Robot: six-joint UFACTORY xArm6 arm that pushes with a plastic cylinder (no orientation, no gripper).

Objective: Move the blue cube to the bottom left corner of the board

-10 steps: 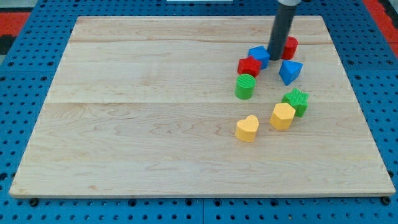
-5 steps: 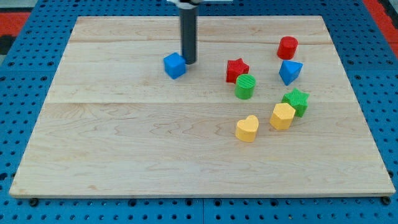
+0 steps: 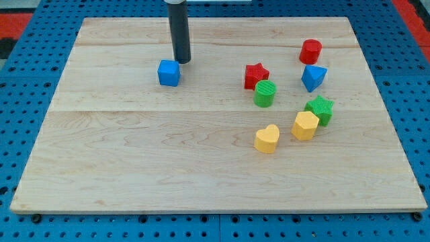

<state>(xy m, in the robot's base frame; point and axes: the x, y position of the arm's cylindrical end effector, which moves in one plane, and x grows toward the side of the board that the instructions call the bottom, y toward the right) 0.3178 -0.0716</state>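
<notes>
Risk is an off-centre push: my tip [image 3: 182, 61], a bare rod without any pincer, sits at 1 o'clock of the blue cube [image 3: 168, 72], so the cube may spin aside.

Lab bench: blue perforated pegboard base [image 3: 40, 222] under a wooden board [image 3: 134, 154].

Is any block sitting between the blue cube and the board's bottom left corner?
No. The blue cube has bare wood toward the bottom left corner of the board. My tip sits just up-right of it. Every other block lies to the view's right.
</notes>
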